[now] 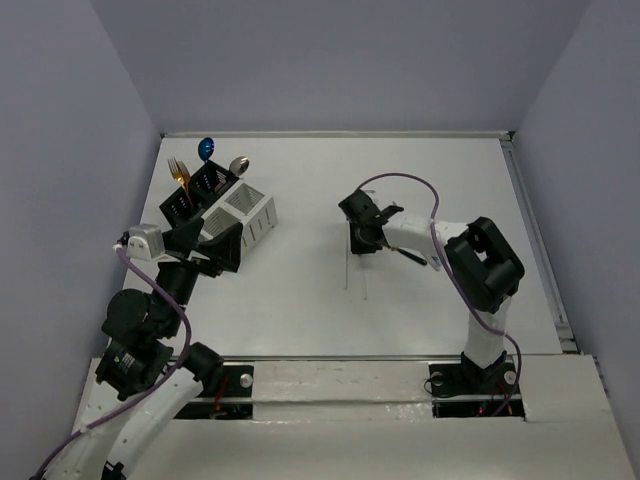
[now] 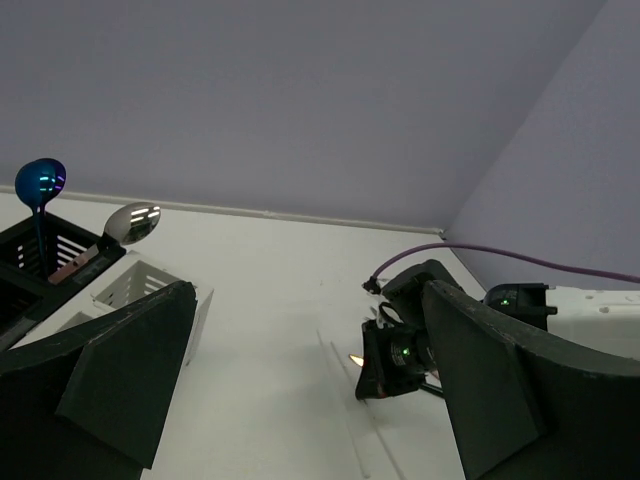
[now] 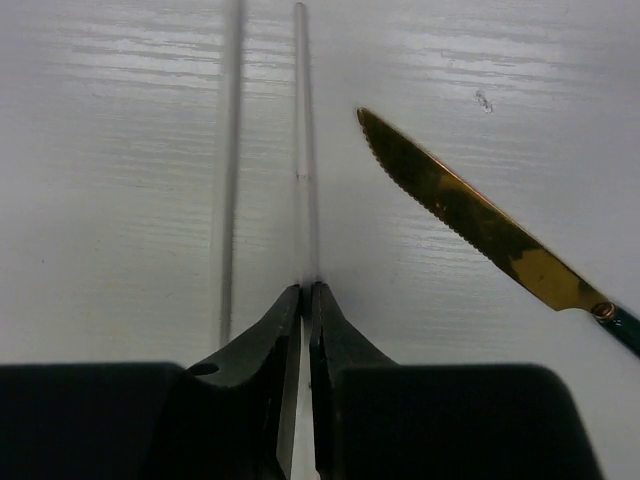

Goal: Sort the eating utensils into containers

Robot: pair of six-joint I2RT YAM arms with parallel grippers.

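Observation:
Two white chopsticks (image 3: 231,150) lie side by side on the white table. My right gripper (image 3: 305,292) is down on the table, its jaws shut on the right-hand chopstick (image 3: 303,120), which runs away from the fingertips. A gold-bladed knife (image 3: 470,215) with a dark teal handle lies just to the right of it. From above, the right gripper (image 1: 362,243) sits mid-table over the chopsticks (image 1: 348,268). My left gripper (image 1: 215,250) hangs open and empty beside the white container (image 1: 252,212). The black container (image 1: 195,195) holds a blue spoon (image 1: 206,149), two gold forks (image 1: 178,170) and a silver spoon (image 1: 238,164).
Grey walls close in the table on three sides, with a rail (image 1: 535,240) along the right edge. In the left wrist view, the blue spoon (image 2: 40,185) and silver spoon (image 2: 132,222) stand at left, and the right gripper (image 2: 395,360) is between my open fingers (image 2: 130,370).

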